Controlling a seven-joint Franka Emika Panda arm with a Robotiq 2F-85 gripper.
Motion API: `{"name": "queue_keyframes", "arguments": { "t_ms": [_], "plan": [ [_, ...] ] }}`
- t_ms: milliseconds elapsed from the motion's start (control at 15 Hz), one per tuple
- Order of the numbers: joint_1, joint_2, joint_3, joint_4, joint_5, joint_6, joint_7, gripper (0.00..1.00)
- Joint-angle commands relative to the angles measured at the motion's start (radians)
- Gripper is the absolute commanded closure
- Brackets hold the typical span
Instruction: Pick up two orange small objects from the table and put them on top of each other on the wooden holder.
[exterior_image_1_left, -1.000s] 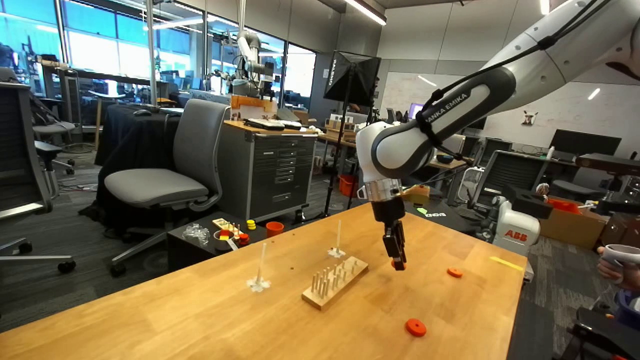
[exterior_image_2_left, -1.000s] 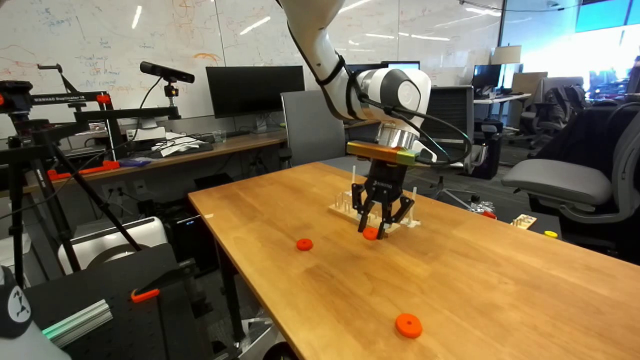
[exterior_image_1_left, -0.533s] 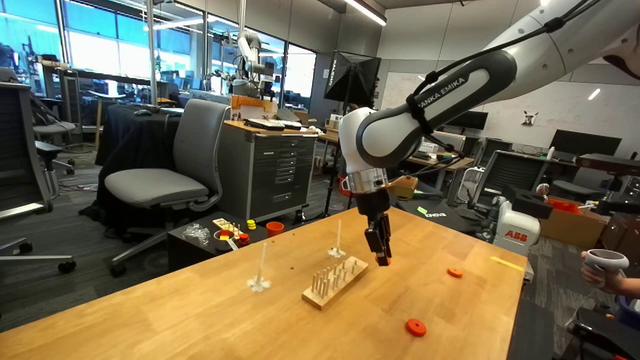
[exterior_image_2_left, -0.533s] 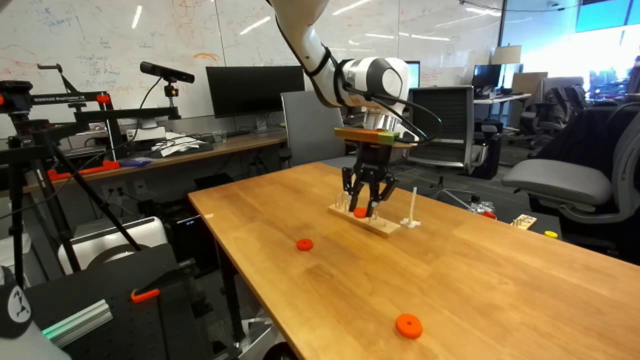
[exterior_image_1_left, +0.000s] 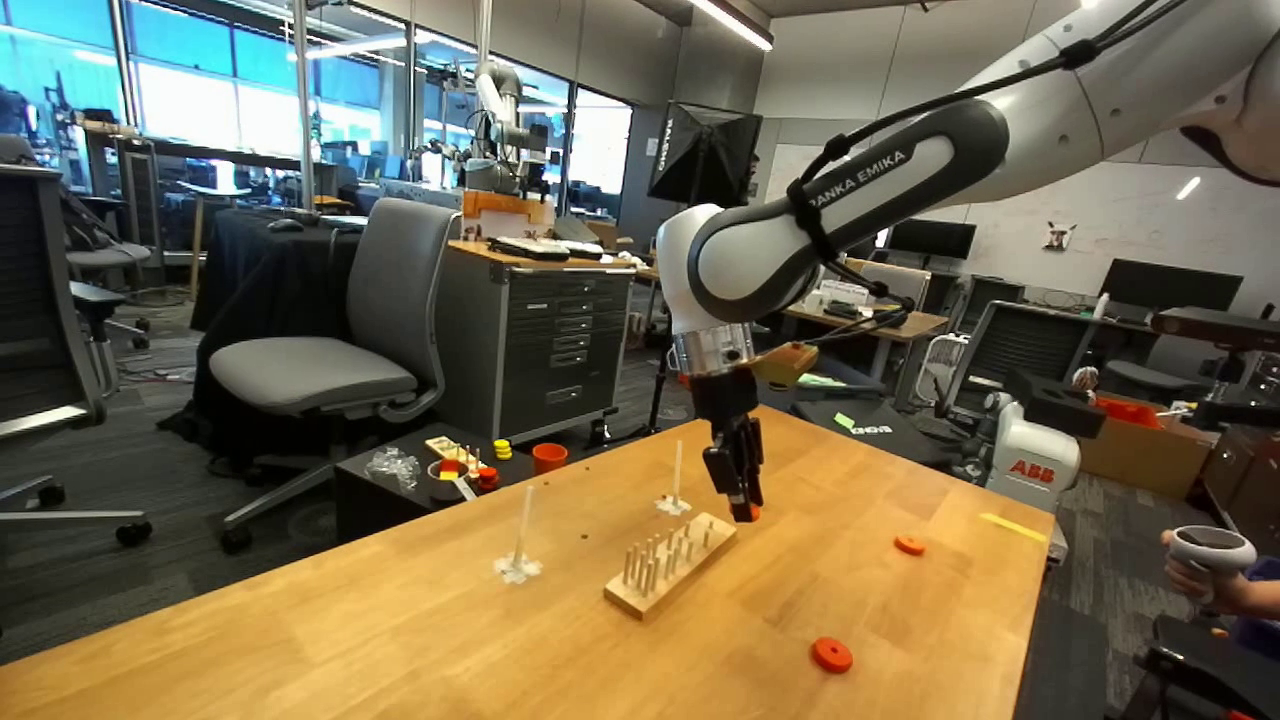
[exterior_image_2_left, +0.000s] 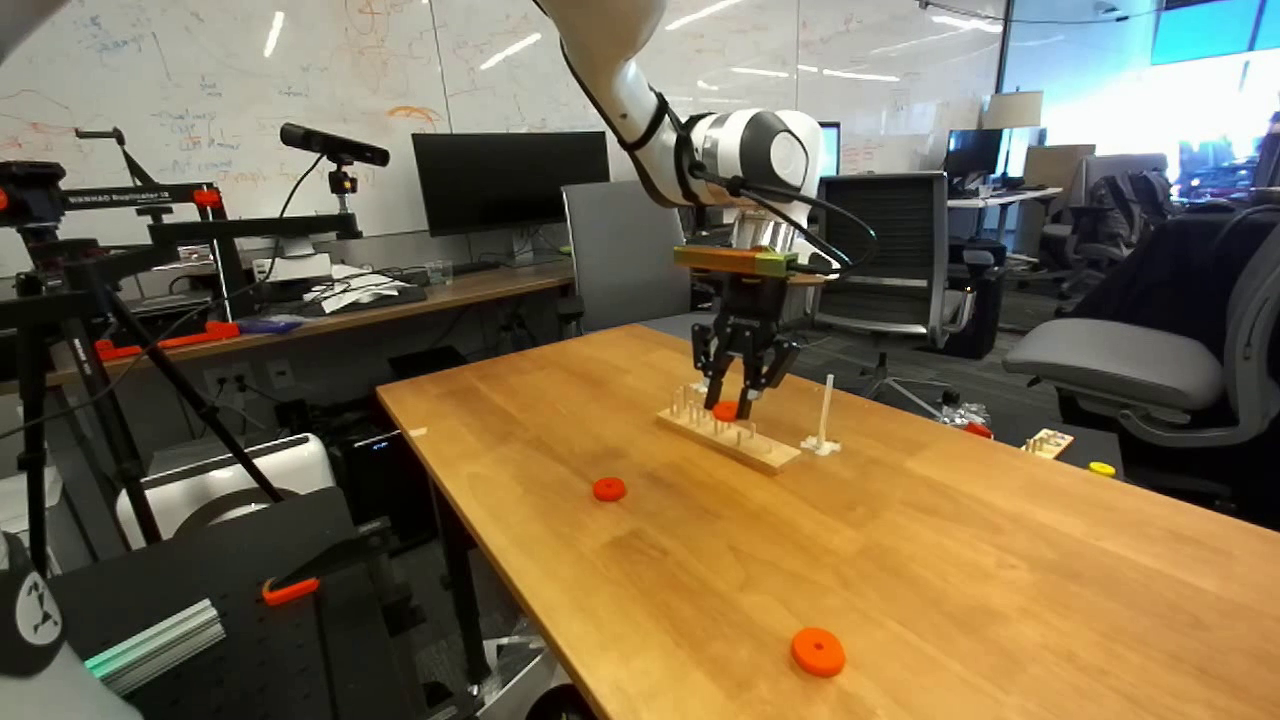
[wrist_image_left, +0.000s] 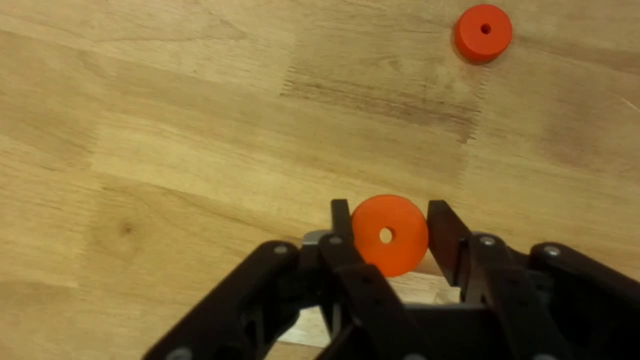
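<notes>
The gripper (exterior_image_2_left: 727, 410) is clamped on a disc (wrist_image_left: 390, 260) from both sides and hangs above the tabletop (exterior_image_2_left: 950, 560) with the disc level; lower and close beside the gripper lies the holder (exterior_image_1_left: 676, 574), which the wrist view shows partly hidden behind it; a second disc (exterior_image_2_left: 609, 492) and a third disc (exterior_image_2_left: 818, 662) lie flat on the tabletop, well apart from the gripper; in an exterior view, a rod (exterior_image_1_left: 677, 475) stands upright near it, another rod (exterior_image_1_left: 524, 522) farther off.
</notes>
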Motion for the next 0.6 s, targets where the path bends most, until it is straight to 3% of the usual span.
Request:
{"name": "queue_keyframes", "arguments": {
  "t_ms": [0, 533],
  "plan": [
    [0.012, 0.084, -0.01, 0.131, 0.02, -0.075, 0.031, 0.83],
    [0.022, 0.167, -0.007, 0.242, 0.021, -0.115, 0.049, 0.83]
  ]
}}
